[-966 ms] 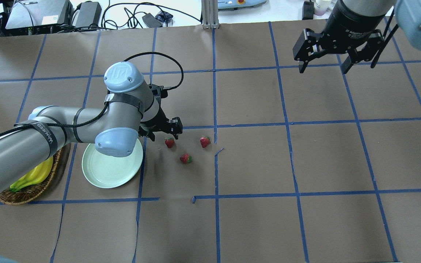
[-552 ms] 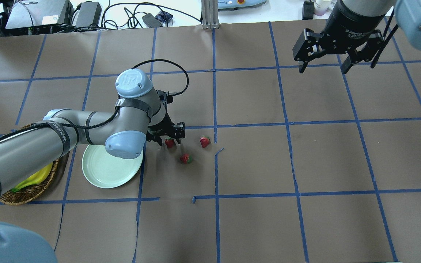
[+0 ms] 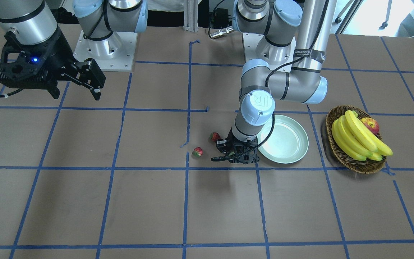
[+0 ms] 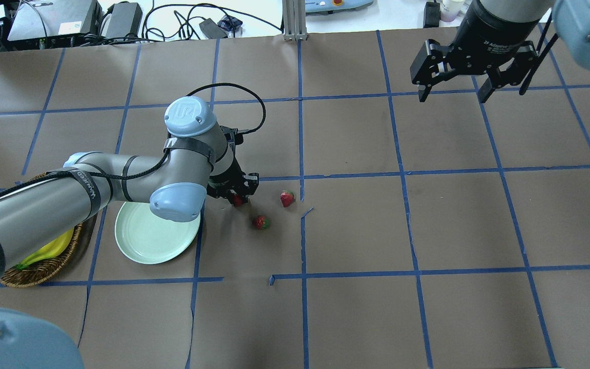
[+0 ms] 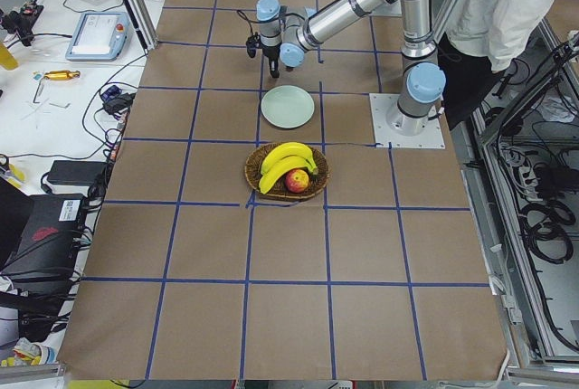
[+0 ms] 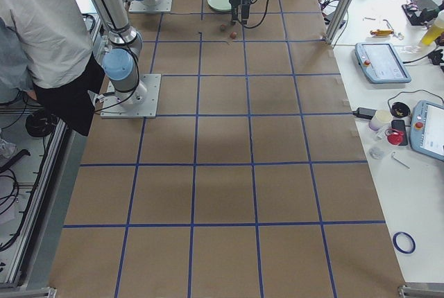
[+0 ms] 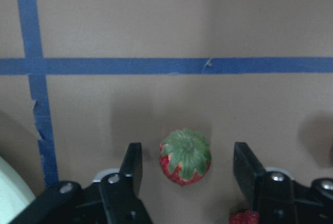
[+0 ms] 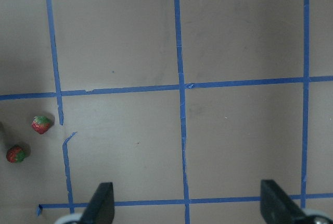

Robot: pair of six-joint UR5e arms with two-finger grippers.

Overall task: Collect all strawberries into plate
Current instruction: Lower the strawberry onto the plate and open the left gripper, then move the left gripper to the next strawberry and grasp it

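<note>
Three strawberries lie on the brown paper to the right of the pale mint plate [image 4: 144,243]. My left gripper [image 4: 237,196] is low over the nearest strawberry [image 7: 185,156]. The left wrist view shows its fingers [image 7: 132,164] open on either side of the berry, with a small gap on each side. The gripper body hides this berry in the front-facing view. The other two strawberries [image 4: 260,222] [image 4: 287,198] lie free further right and also show in the front-facing view [image 3: 214,136] [image 3: 197,152]. My right gripper [image 4: 451,96] is open and empty, high over the far right.
A wicker basket [image 3: 340,153] with bananas [image 3: 354,138] and an apple [image 3: 370,125] stands beyond the plate [image 3: 286,145], on my left. Blue tape lines cross the paper. A person [image 5: 507,9] stands behind the robot bases.
My left arm has come down, so its open fingers now straddle the nearest strawberry. The right arm and the other two strawberries have not moved.
</note>
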